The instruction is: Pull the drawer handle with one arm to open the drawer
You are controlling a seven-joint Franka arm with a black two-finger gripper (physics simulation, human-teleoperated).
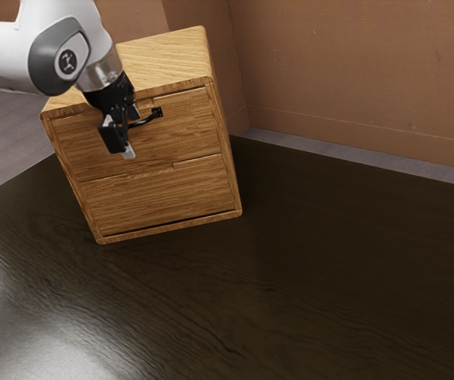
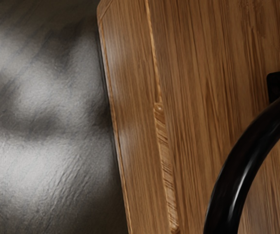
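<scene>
A light wooden cabinet [image 1: 152, 170] with two drawers stands on the dark table, tilted away toward the back wall. The upper drawer [image 1: 181, 127] carries a black curved handle [image 1: 151, 117]. My black gripper [image 1: 120, 141] hangs right against the upper drawer's front, at the end of the handle nearer the exterior view's left. The rest of the handle sticks out past the gripper toward the exterior view's right. In the wrist view the handle [image 2: 242, 170] arcs very close under my hand, in front of the drawer front [image 2: 208, 97]. A small step [image 2: 158, 109] shows along the cabinet's edge.
The dark glossy table [image 1: 290, 293] stretches wide in front of and beside the cabinet. A brown wall [image 1: 353, 71] runs behind it. The lower drawer [image 1: 160, 194] sits flush below the upper one.
</scene>
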